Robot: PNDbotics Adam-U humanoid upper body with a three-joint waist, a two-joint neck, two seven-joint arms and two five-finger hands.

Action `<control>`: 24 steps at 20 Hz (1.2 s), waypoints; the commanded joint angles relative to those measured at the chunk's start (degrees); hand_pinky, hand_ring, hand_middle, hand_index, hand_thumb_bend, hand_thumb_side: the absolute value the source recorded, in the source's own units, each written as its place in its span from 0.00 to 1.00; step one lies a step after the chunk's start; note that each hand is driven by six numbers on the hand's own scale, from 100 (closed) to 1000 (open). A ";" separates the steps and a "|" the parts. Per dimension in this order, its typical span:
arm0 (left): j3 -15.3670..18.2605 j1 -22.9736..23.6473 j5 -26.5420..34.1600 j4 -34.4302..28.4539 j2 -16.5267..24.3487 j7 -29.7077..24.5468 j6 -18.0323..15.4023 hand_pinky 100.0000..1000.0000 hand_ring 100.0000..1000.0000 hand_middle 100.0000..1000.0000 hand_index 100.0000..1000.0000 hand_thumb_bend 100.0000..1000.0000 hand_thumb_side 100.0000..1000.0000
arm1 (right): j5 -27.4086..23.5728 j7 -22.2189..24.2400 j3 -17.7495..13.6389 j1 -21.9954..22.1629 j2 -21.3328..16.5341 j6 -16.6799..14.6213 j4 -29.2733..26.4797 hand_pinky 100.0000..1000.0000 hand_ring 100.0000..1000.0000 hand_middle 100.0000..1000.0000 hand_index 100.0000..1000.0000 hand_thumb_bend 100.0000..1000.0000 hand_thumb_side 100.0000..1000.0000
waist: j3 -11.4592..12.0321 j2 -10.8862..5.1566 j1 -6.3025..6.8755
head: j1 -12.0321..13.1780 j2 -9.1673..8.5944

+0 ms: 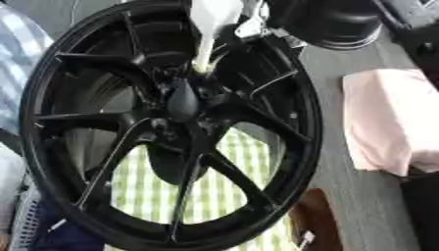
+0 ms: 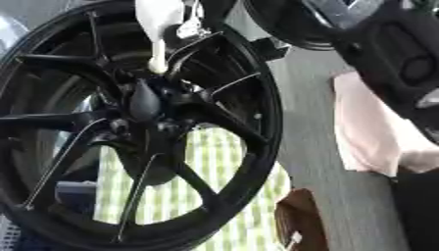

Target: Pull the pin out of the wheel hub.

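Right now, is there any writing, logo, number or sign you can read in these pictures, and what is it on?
None can be read.
Black spoked wheel hub: no brand or number shows.
White pin: plain.
Pale pink cloth: plain.
Green and white checked cloth: pattern only, no words.

wheel rim [image 2: 257,147]: running off the left and bottom edges
white pin [image 1: 208,29]: top being cut off by the upper edge
checked cloth [image 1: 214,191]: showing between spokes and past the rim

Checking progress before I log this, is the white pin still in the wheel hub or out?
Still in, it seems. The white pin runs down with its tip at the hub of the black wheel; how deep it sits cannot be told.
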 commanded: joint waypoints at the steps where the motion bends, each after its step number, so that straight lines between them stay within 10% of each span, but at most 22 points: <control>1: 1.40 0.36 -0.06 -0.35 2.61 0.52 -0.21 0.81 0.70 0.65 0.81 0.00 0.75 | -3.48 -2.19 -5.24 1.06 -5.40 1.21 -2.94 0.82 0.59 0.33 0.50 0.00 0.00 | -0.53 -1.71 0.86 | 1.07 0.61; 2: 1.67 0.79 -0.08 -0.33 2.70 0.73 -0.31 0.81 0.70 0.65 0.81 0.00 0.74 | -4.50 -3.14 -6.84 2.42 -6.95 1.49 -3.35 0.82 0.59 0.33 0.50 0.15 0.00 | -0.93 -1.74 0.98 | 1.62 0.73; 8: 4.13 4.16 0.04 -0.17 2.72 2.77 -1.34 0.81 0.70 0.65 0.81 0.00 0.73 | -8.80 -8.83 -16.12 11.49 -16.19 2.24 -2.36 0.82 0.59 0.35 0.52 0.00 0.00 | -3.58 -1.38 2.33 | 5.00 0.43; 12: 5.46 6.06 0.14 -0.26 2.14 3.93 -1.99 0.81 0.70 0.65 0.81 0.00 0.73 | -9.57 -12.60 -22.24 17.60 -22.22 1.82 2.04 0.82 0.60 0.35 0.52 0.08 0.00 | -5.18 -0.97 3.72 | 5.93 -0.09; 19: 6.76 6.63 0.83 -0.33 1.19 4.82 -2.38 0.81 0.70 0.65 0.81 0.00 0.73 | -3.88 -19.11 -31.24 28.19 -22.59 0.97 11.43 0.82 0.62 0.38 0.54 0.11 0.00 | -7.08 -0.88 5.45 | 6.69 -0.36; 22: 6.91 6.83 0.98 -0.28 0.98 5.06 -2.49 0.81 0.70 0.65 0.81 0.00 0.74 | -1.03 -21.97 -33.13 32.84 -21.08 0.08 14.23 0.86 0.77 0.68 0.75 0.24 0.09 | -7.31 -1.17 5.74 | 6.78 -0.37; 24: 6.88 6.94 1.01 -0.24 0.87 5.09 -2.50 0.81 0.70 0.65 0.81 0.00 0.73 | 0.97 -23.97 -34.54 36.09 -20.13 -0.19 15.13 0.91 0.84 0.80 0.86 0.25 0.32 | -7.06 -1.43 5.82 | 6.68 -0.29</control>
